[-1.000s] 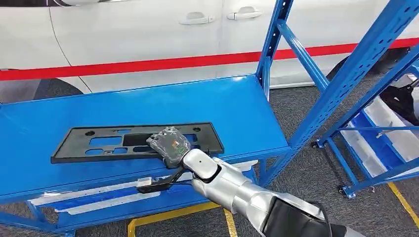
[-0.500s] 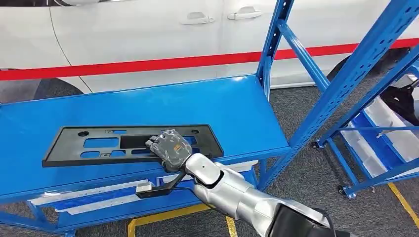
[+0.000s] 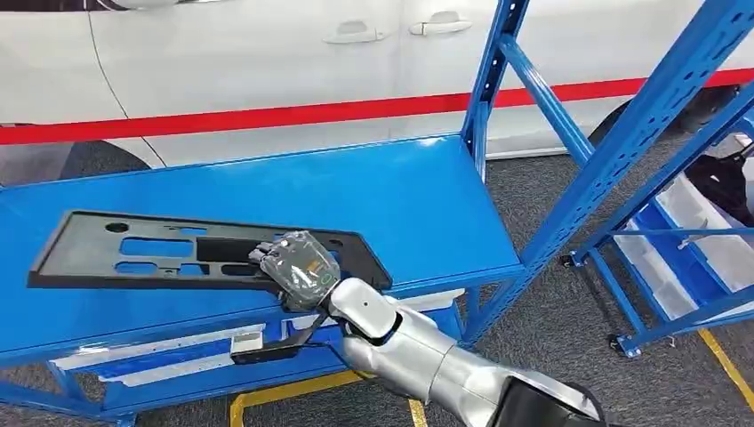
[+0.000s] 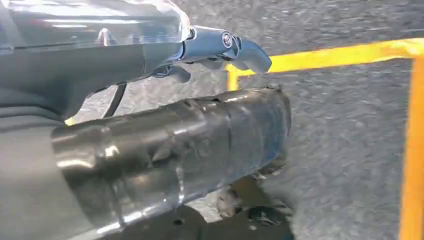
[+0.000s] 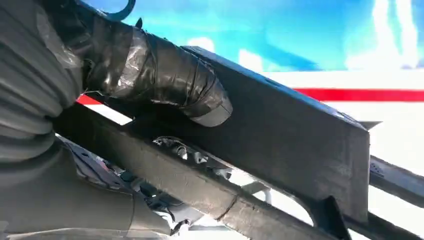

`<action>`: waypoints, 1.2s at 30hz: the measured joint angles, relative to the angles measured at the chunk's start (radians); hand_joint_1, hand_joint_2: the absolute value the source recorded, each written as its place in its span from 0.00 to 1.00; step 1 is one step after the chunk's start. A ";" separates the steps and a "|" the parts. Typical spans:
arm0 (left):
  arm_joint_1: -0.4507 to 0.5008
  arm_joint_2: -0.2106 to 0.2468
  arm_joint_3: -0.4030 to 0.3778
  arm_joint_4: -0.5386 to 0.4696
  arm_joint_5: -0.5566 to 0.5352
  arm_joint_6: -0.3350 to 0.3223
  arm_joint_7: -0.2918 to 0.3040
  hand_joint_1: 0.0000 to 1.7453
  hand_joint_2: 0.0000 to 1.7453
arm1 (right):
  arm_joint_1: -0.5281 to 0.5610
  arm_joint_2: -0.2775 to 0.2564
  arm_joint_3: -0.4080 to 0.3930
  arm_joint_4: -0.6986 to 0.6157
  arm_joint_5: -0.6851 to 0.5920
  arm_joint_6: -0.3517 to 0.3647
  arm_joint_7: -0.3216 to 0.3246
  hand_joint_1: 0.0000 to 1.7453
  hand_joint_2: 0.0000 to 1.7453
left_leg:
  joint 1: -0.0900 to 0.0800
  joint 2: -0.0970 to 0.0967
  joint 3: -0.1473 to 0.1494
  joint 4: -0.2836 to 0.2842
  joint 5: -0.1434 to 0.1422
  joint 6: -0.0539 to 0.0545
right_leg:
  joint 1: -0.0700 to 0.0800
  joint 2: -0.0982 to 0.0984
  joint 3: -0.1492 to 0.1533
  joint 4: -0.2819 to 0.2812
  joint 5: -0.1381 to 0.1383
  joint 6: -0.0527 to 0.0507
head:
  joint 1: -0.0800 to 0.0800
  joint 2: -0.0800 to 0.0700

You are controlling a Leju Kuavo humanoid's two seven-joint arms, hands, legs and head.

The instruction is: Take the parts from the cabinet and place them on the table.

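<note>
Blue metal table [image 3: 418,191] spans the left and centre of the head view, its top glossy, with a lower shelf [image 3: 160,365] streaked white along the bottom left. Blue perforated rack uprights [image 3: 622,133] cross the right side diagonally; a second blue rack [image 3: 676,267] with pale bins sits at the right edge. Behind the table, across the top of the frame, a white car [image 3: 267,53] with a red stripe [image 3: 267,116] along its side. Floor is grey carpet [image 3: 551,329] with yellow line markings [image 3: 293,391] at the bottom centre. The part [image 3: 142,253] is a long, flat black plastic panel with rectangular cut-outs and a round hole near its left end; it is held above the table top at centre left, tilted slightly against the table's front edge. Right hand [image 3: 298,267] sits on the panel's right portion, at lower centre; in the right wrist view its taped thumb [image 5: 165,80] presses over the panel's edge, so it grips the part. Left hand [image 4: 150,150] shows in the left wrist view above grey carpet, thumb and fingers extended with nothing between them.
</note>
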 joint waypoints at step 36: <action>-0.002 -0.019 0.053 0.000 0.016 -0.034 -0.013 0.00 0.00 | 0.175 -0.142 0.159 -0.632 -0.138 0.025 -0.080 1.00 1.00 | 0.000 0.000 0.001 0.000 -0.003 -0.001 | 0.000 -0.001 0.001 0.001 -0.004 -0.001 | 0.000 0.000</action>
